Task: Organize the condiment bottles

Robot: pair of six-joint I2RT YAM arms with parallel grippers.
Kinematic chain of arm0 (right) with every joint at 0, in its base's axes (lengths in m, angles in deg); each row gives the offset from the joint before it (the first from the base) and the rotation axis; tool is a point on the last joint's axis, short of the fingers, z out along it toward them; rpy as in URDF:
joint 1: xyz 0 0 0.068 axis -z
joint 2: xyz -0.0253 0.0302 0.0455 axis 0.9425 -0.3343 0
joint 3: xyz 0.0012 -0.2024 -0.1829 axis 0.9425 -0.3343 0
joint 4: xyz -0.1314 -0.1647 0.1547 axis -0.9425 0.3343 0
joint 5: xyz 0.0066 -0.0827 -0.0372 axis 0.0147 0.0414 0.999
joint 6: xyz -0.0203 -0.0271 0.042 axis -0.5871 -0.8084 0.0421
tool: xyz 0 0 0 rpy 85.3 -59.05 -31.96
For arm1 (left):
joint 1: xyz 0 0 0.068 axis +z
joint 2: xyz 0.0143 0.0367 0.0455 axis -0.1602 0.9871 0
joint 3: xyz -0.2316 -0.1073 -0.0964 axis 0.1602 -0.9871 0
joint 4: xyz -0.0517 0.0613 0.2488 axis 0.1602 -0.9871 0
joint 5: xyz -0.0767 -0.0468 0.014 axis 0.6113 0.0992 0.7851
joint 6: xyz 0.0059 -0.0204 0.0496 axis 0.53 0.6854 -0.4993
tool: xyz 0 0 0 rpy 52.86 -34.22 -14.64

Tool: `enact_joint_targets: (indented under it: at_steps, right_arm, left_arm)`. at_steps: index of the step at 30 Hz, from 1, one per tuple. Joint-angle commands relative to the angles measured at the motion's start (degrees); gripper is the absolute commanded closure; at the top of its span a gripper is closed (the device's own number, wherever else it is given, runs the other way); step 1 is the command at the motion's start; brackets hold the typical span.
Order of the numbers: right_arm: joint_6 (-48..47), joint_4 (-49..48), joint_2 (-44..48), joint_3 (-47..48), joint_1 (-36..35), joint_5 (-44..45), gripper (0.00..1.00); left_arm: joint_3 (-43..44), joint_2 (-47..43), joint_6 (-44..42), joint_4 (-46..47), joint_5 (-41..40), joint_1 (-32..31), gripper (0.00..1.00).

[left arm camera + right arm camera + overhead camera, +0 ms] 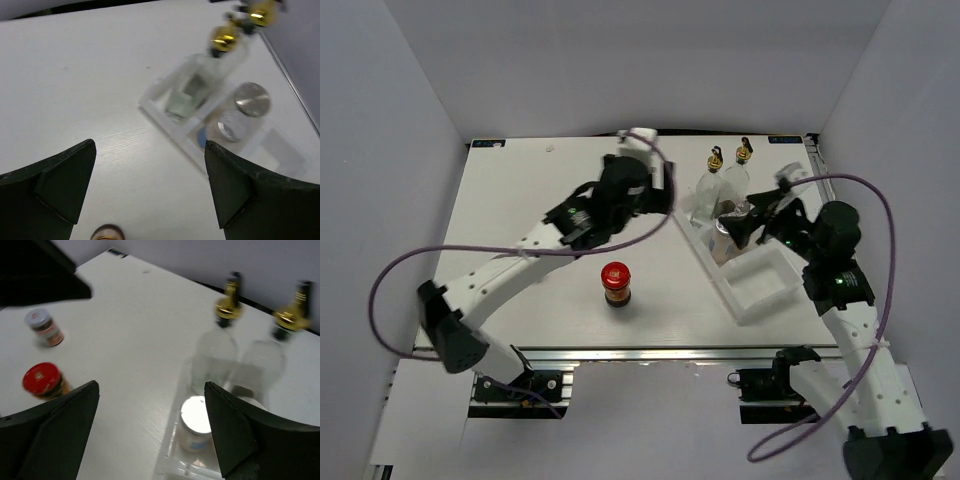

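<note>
Both jaws were noted apart, empty. The red-lidded jar (615,284) on the desk (520,200) could be toppled by misaligned closure.

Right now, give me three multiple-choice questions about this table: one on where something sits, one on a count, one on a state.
1. Where is the red-lidded jar? A in the left arm's jaws; B on the bare table; C on top of a bottle.
2. How many gold-topped bottles are there? A one; B two; C four.
3. The left arm's jaws are: A open and empty; B shut on a jar; C shut on a bottle.
Answers: B, it stands alone, apart from the tray. B, two gold tops show side by side. A, they stand wide apart with nothing between them.
</note>
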Motion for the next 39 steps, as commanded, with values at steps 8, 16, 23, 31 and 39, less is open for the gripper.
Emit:
enact_joint_targets:
  at_steps: [8,16,23,31,39]
  right_arm:
    - [-16.2,9.0,-21.4,9.6,-43.6,22.1,0.11]
    - [-22.1,11.9,-36.3,12.8,-53.3,25.8,0.11]
    - [-21.4,8.1,-44.5,18.5,-54.2,24.6,0.11]
    - [-16.5,3.0,-49.7,22.6,-55.1,24.2,0.12]
    - [-13.9,1.8,-52.3,24.6,-55.3,24.5,0.16]
  left_arm:
    - [-34.4,-26.7,22.7,-3.1,-18.8,18.4,0.02]
    - [-42.1,-33.7,30.6,-11.1,-25.5,27.0,0.02]
    - [-47.5,-32.5,28.4,-3.6,-14.7,37.7,0.02]
    - [-49.2,-30.2,27.2,1.8,-12.6,39.6,0.02]
    - [-50.5,-29.1,26.3,4.5,-10.9,40.8,0.02]
